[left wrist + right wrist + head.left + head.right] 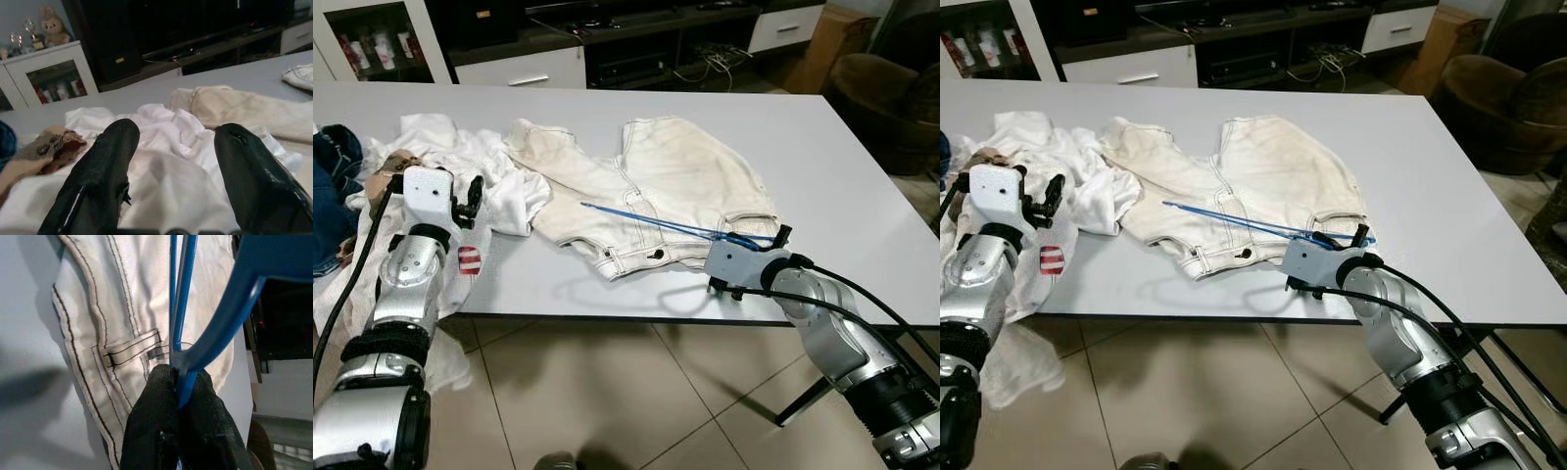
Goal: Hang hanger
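Note:
A thin blue hanger (pixel 656 224) lies over cream-white shorts (pixel 656 186) spread on the grey table (pixel 842 166). My right gripper (pixel 781 238) is shut on the hanger's end near the table's front edge; the right wrist view shows both black fingers (pixel 151 421) pinching the blue wire (pixel 182 308) above the shorts' belt loop (pixel 132 350). My left gripper (pixel 468 201) is open and hovers over a white garment (pixel 499 186) at the table's left. The open fingers (pixel 98 181) have nothing between them, just white cloth (pixel 166 161) beyond.
A heap of white and dark blue clothes (pixel 337 166) covers the table's left end, and some cloth hangs over the front edge. A brown armchair (pixel 886 88) stands at the far right. White cabinets (pixel 524 69) stand behind the table. Tiled floor (pixel 636 401) lies below.

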Tool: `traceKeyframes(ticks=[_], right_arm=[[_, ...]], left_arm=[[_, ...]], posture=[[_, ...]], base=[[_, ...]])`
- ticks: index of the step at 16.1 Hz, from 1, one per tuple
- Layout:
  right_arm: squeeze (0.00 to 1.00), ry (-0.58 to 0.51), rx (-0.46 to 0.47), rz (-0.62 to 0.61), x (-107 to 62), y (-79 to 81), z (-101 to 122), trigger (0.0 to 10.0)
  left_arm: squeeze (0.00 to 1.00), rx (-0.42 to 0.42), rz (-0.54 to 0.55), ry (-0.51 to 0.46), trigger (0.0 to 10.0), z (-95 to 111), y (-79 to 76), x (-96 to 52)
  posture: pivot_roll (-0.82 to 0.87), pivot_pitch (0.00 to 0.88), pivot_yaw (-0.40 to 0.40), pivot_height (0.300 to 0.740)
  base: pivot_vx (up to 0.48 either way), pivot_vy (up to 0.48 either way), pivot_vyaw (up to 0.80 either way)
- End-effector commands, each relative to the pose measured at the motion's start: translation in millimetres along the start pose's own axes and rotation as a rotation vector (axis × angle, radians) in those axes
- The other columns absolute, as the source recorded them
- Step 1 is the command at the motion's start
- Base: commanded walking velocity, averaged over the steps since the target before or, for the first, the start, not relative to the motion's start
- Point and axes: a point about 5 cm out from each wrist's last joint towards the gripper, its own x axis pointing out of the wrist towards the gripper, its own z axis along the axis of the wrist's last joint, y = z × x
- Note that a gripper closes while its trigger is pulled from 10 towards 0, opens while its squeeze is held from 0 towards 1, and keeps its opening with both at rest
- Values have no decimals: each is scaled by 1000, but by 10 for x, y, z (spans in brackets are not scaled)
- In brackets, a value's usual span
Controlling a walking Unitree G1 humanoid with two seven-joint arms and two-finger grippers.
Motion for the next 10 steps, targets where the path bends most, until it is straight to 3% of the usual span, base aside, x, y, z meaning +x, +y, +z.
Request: traceKeyframes(ticks=[1,4,6,8,10], right_arm=[[0,36,25,-73,2,-122,-63,10000],[0,53,107,-322,-7,-450,-96,10000],[0,65,194,-447,-45,-592,-161,10000],[0,58,301,-525,-79,-582,-238,10000],[0,55,319,-536,-78,-497,-276,10000]], left_arm=[[0,-63,-5,-7,10000,-51,-53,-46],[0,-182,-36,-13,10000,-136,-252,-134],[0,-197,-75,0,10000,-204,-394,-201],[0,-204,-99,-2,10000,-233,-500,-265],[0,-207,-115,-4,10000,-230,-561,-292]], posture=[[95,6,28,740],[91,3,32,740],[87,3,31,740],[83,3,28,740],[86,4,27,740]], base=[[0,0,0],[0,0,0],[0,0,0],[0,0,0],[0,0,0]])
